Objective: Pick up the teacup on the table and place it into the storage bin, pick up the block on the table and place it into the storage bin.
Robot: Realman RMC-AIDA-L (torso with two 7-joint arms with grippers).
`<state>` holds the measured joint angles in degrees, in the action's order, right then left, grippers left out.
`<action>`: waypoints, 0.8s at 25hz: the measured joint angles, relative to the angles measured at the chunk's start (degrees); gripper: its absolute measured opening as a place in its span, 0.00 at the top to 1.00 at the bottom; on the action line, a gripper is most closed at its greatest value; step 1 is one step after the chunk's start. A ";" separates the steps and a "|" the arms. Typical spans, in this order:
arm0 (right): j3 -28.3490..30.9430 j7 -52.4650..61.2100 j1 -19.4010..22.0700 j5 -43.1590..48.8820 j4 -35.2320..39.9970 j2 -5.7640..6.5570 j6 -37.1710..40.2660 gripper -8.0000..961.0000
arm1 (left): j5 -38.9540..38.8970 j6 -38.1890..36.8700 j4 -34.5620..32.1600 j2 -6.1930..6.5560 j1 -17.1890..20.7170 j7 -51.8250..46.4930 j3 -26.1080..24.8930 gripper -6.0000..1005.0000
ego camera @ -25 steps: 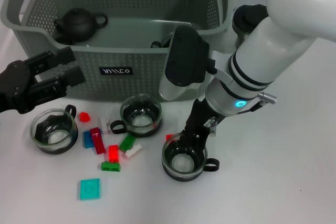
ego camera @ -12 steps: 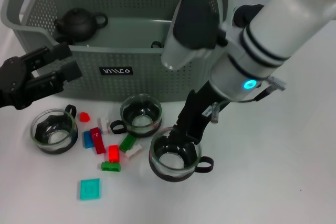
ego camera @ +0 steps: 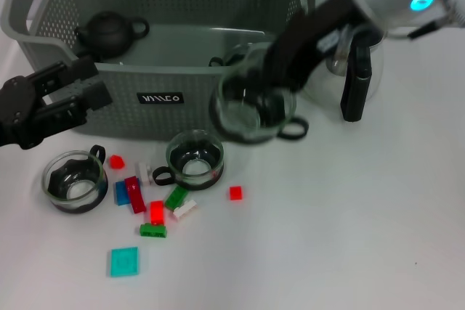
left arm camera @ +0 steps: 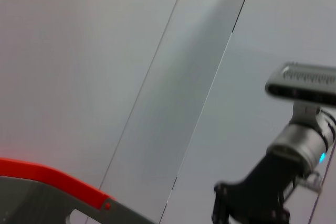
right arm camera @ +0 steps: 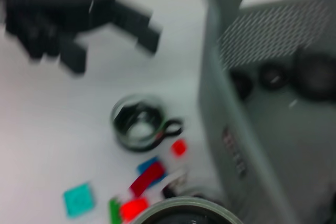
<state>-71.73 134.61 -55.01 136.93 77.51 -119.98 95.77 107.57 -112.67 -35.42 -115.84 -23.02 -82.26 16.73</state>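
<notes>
The right gripper (ego camera: 272, 81) has its jaws clamped on a teacup (ego camera: 251, 110), held in the air at the bin's (ego camera: 196, 99) front wall. The left gripper (ego camera: 69, 92) hovers with jaws parted near the bin's left end. Two cups and blocks (ego camera: 156, 212) lie on the tabletop (ego camera: 349, 223).

Lighting: you get bright, even overhead light, soft shadows. Right wrist view motion-blurred; lifted teacup (ego camera: 251, 110) smeared.
</notes>
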 joint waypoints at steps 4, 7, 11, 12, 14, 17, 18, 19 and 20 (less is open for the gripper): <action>4.73 0.86 -0.79 1.44 3.79 0.65 0.60 0.93 | 0.00 -0.01 0.00 0.02 -0.14 0.00 -0.59 0.21; 8.14 1.33 -1.82 4.95 5.35 0.89 0.64 0.93 | 0.00 -0.05 -0.03 0.07 -0.18 0.00 -1.47 0.21; 13.81 1.40 -3.32 8.20 5.84 1.14 -0.38 0.93 | 0.00 -0.11 -0.04 0.09 -0.19 0.00 -2.17 0.21; 14.74 1.40 -3.46 8.44 5.84 1.21 -0.95 0.93 | 0.00 -0.11 -0.02 0.09 -0.19 0.00 -2.21 0.21; 16.21 1.43 -3.56 9.06 5.84 1.28 -2.75 0.93 | 0.00 -0.08 -0.01 0.09 -0.19 -0.01 -2.26 0.21; 16.77 2.03 -3.58 9.69 5.34 1.31 -6.51 0.93 | 0.01 -0.07 0.00 0.09 -0.31 -0.20 -2.67 0.21; 16.68 2.44 -3.58 9.86 4.98 1.31 -7.95 0.93 | 0.01 -0.09 0.00 0.09 -0.41 -0.25 -2.81 0.21; 16.51 2.90 -3.59 10.35 4.43 1.31 -9.58 0.93 | 0.00 -0.15 0.00 0.11 -0.64 -0.34 -2.88 0.21; 16.27 3.36 -3.78 11.16 3.29 1.23 -11.96 0.93 | 0.00 -0.15 0.00 0.12 -0.73 -0.38 -2.89 0.21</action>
<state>-55.46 137.97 -58.79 148.09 80.79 -118.75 83.81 107.58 -112.82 -35.42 -115.71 -23.74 -82.64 13.84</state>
